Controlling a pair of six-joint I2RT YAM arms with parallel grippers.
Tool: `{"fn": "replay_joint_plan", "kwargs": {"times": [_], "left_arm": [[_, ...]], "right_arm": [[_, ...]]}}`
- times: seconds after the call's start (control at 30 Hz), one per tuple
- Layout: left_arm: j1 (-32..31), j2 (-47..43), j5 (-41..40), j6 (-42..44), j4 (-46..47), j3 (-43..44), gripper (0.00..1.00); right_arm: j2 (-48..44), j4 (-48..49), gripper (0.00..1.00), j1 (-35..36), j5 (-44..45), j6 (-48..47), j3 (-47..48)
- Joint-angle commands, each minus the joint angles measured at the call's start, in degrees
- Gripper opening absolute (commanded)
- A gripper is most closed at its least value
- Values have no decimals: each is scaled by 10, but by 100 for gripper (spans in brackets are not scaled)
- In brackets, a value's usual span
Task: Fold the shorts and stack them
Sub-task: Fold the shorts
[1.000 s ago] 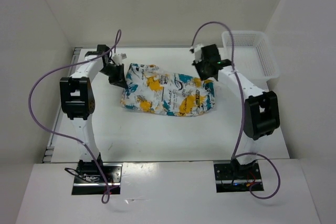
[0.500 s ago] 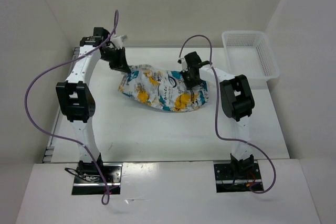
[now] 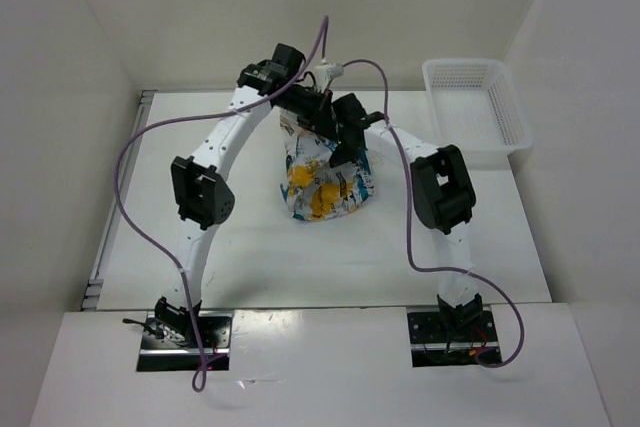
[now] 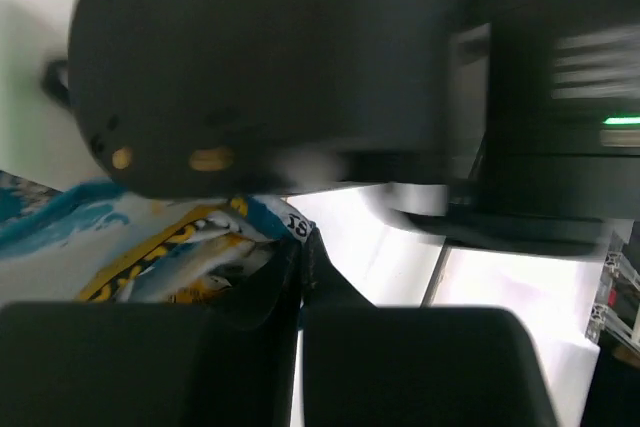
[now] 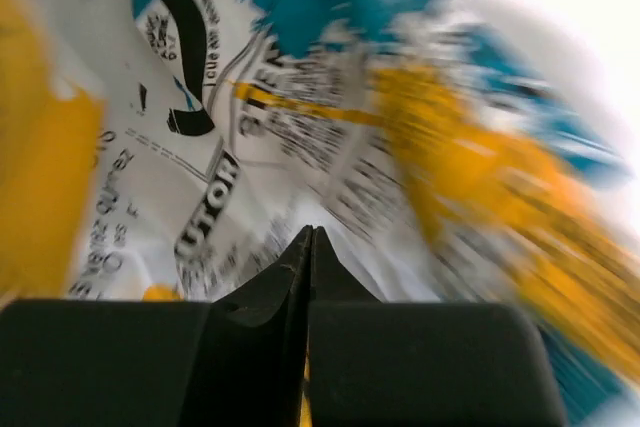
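arms [image 3: 215, 147] bunched over shorts [image 3: 320, 187], basket [image 3: 512, 112] far R

A white table [image 3: 250, 257] stands between plain white walls at the back [image 3: 300, 7], left [image 3: 50, 147] and right [image 3: 590, 167]; a white mesh basket [image 3: 470, 107] sits at its far right corner; the glossy near ledge [image 3: 320, 377] reflects soft light.

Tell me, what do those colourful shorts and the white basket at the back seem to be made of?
Shorts: thin, soft cloth with a matte printed surface; it bunches and creases into loose folds. Whether it is woven or knit is too blurred to tell.
Basket: probably stiff white plastic; its straight walls are a mesh of small holes and keep their shape.
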Motion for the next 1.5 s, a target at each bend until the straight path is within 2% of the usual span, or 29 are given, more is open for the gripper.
{"fn": "replay_joint_plan", "kwargs": {"times": [0.0,0.13,0.4,0.43,0.5,0.53,0.63,0.67,0.77,0.87,0.93,1.0,1.07,1.1,1.13,1.23,1.3,1.33,1.47], "left_arm": [[-7,22,17,12,-5,31,0],[-17,28,-6,12,1,31,0],[-90,85,-11,12,17,31,1],[-98,101,-11,12,17,31,7],[-117,126,-6,12,22,31,29],[-123,134,-6,12,22,31,46],[-134,140,11,12,28,31,79],[-134,140,23,12,28,31,88],[-134,88,49,12,28,45,100],[-134,13,49,12,8,58,100],[-118,-42,26,12,-7,47,100],[-79,-94,-10,12,-7,-26,100],[-44,-133,-24,12,-2,-90,100],[-26,-143,-25,12,6,-154,100],[4,-151,-31,12,6,-181,100],[38,-178,-6,12,13,-271,100],[45,-189,-46,12,55,-324,100],[45,-189,-91,12,90,-378,100],[56,-154,-147,12,150,-470,100]], "right_arm": [[-114,-12,0,-44,49,24,11],[-153,-49,2,-141,67,10,5],[-187,-27,2,-185,92,-44,-54],[-193,-27,3,-195,92,-49,-54],[-193,-27,7,-205,97,-57,-59],[-198,-22,9,-213,97,-68,-59],[-211,-17,11,-219,112,-92,-65],[-211,-17,11,-219,117,-92,-65],[-225,-12,14,-225,124,-104,-65],[-230,-12,15,-225,112,-114,-51],[-230,-17,20,-225,78,-120,-36],[-225,-32,28,-225,46,-127,-12],[-225,-42,31,-203,15,-151,7],[-225,-42,32,-188,15,-162,14],[-219,-42,32,-151,25,-172,24],[-205,-42,33,-91,45,-180,50],[-176,-37,38,-75,27,-166,68],[-165,-37,40,-57,27,-161,68],[-107,-31,40,-20,27,-161,87]]}}
